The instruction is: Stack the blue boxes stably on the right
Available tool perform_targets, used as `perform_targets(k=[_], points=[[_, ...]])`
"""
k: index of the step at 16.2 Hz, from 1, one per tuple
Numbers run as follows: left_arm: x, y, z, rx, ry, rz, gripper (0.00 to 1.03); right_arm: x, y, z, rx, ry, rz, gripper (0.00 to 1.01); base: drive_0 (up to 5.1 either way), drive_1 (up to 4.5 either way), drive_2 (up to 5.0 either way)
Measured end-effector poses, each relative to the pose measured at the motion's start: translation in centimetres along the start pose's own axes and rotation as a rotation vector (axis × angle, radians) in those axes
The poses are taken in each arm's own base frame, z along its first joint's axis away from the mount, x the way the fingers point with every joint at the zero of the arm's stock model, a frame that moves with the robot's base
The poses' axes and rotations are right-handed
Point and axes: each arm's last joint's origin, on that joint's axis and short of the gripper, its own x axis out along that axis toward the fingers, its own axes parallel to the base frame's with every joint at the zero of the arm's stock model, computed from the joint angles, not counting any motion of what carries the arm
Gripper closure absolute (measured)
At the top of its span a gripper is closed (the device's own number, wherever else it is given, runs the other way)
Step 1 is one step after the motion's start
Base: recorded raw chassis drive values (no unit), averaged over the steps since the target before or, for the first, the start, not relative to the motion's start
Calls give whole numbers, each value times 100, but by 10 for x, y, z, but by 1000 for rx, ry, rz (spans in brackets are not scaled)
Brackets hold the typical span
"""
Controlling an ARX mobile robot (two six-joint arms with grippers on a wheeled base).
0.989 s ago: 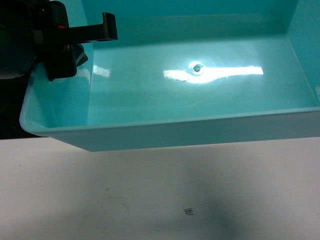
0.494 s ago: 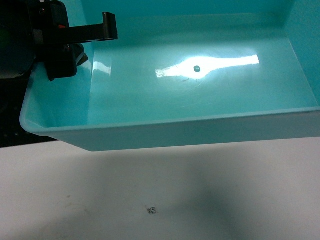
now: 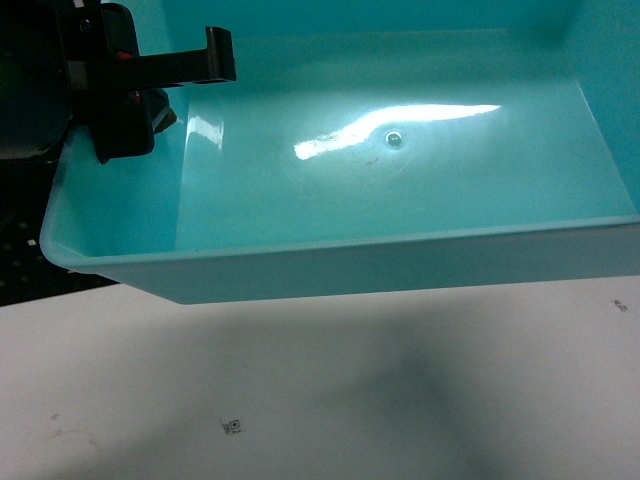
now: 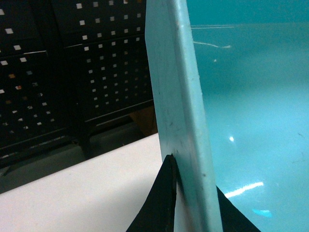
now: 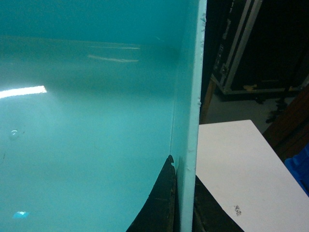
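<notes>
One blue box (image 3: pixel 400 190), a light turquoise tub with a glossy inside, fills the top of the head view and hangs above the white table (image 3: pixel 400 400), casting a shadow on it. My left gripper (image 3: pixel 185 85) is shut on its left wall. In the left wrist view that gripper (image 4: pixel 193 203) has a black finger on each side of the blue box's wall (image 4: pixel 178 96). My right gripper (image 5: pixel 186 203) pinches the blue box's right wall (image 5: pixel 190 96) the same way. It is out of frame in the head view.
A small printed mark (image 3: pixel 232 427) lies on the table below the tub. Dark perforated panels (image 4: pixel 72 72) stand beyond the table's left side. A dark case (image 5: pixel 241 48) and the edge of a darker blue object (image 5: pixel 300 169) sit off the right side.
The tub and left gripper hold the same place in the head view. The table mark has slid left beneath them, and the glare on the tub floor has shifted.
</notes>
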Motion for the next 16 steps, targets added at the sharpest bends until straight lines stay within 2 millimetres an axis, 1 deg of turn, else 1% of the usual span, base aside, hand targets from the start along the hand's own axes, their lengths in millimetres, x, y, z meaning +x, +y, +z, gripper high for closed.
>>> perform_targets(k=[16], points=[[0,0,0,0,-1,0,98,0,0,0,0,-2,0,99,-160,-160,-160]])
